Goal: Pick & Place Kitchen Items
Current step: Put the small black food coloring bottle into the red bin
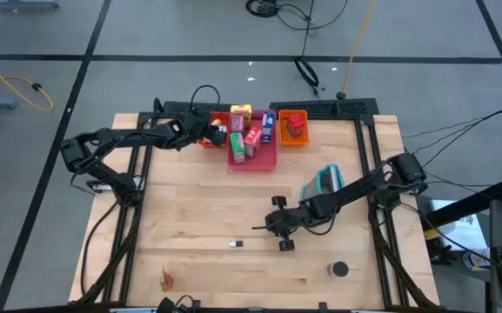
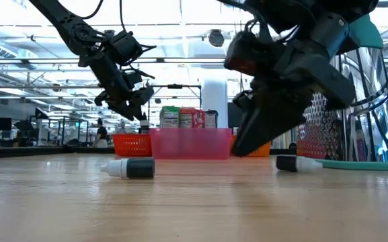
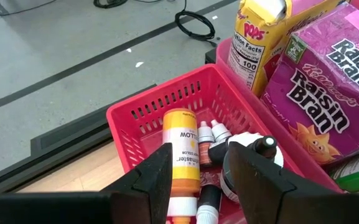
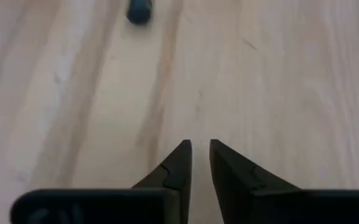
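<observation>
Reaching left gripper (image 3: 195,180) over red tray (image 3: 143,112); right gripper (image 4: 200,163) empty.

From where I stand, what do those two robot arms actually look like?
Both arms are dark, nearly black, built of slim jointed segments with chunky blocks at the joints. The left arm and right arm each end in a gripper with two dark, wedge-shaped jaws that taper to points: left gripper, right gripper. Thin black cables loop beside the left arm.
</observation>
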You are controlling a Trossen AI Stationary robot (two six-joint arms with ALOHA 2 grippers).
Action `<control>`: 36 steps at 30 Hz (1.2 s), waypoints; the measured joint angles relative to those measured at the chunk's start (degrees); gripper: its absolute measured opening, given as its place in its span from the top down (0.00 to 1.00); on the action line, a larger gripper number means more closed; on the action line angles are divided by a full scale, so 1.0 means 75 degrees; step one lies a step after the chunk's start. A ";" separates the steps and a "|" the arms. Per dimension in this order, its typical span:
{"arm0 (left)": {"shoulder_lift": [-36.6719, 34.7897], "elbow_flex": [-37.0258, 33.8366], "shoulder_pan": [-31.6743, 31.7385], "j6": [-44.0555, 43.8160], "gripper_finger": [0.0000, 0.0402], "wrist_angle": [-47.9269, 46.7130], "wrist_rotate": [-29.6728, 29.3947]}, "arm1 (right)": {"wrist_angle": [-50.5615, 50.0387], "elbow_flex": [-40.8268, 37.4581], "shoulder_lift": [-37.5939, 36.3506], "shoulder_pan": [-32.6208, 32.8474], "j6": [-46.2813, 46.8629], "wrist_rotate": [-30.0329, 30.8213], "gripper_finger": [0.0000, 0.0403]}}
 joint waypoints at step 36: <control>0.0003 -0.0006 -0.0011 -0.0038 0.60 -0.0009 -0.0003 | -0.2346 0.0044 -0.2690 -0.1895 -0.0992 0.0337 0.67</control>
